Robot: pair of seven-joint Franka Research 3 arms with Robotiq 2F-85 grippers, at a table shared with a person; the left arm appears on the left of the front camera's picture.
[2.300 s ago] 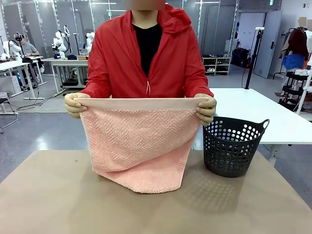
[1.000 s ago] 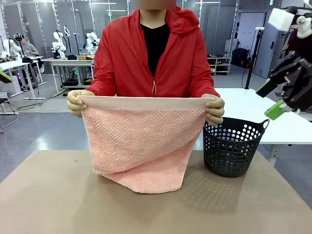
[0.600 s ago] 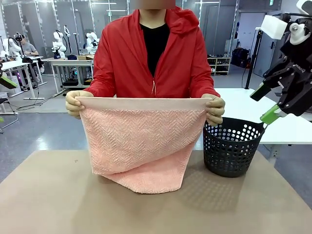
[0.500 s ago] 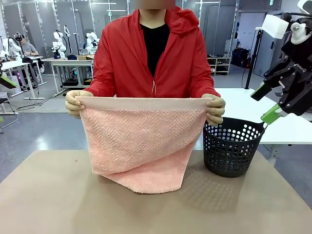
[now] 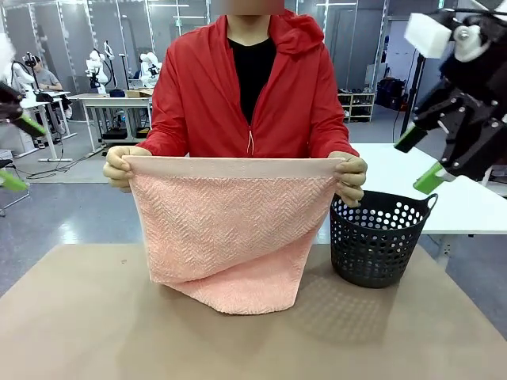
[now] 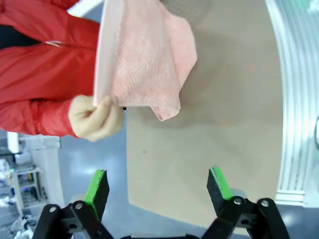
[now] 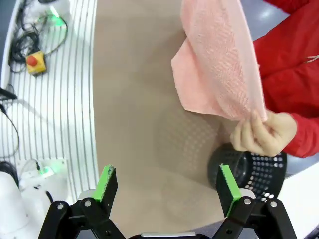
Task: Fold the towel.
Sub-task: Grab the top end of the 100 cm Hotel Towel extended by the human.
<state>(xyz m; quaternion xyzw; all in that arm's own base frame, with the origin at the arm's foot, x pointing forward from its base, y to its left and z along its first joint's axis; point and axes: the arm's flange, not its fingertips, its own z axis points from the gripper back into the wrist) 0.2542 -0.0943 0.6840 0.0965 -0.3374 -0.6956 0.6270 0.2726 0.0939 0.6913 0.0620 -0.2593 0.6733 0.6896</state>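
A person in a red jacket holds the salmon-pink towel (image 5: 230,229) up by its two top corners, smooth band along the top, and its lower end rests crumpled on the brown table (image 5: 95,317). My left gripper (image 5: 20,153) is open in the air at the far left, well clear of the towel. My right gripper (image 5: 420,158) hangs open above and right of the dark basket (image 5: 380,245). In the left wrist view the open gripper (image 6: 158,186) looks at the towel (image 6: 144,55) and a hand (image 6: 94,117). The right wrist view has the open gripper (image 7: 167,185), towel (image 7: 219,59) and hand (image 7: 261,132).
The dark perforated basket (image 7: 254,169) stands on the table right of the towel, below the person's hand (image 5: 348,178). A white table (image 5: 412,182) lies behind it. Bare brown tabletop (image 6: 224,124) spreads in front of the towel.
My right gripper has risen and come into view from the right above the basket. My left gripper has come farther into view at the left edge. The person holds the towel as before.
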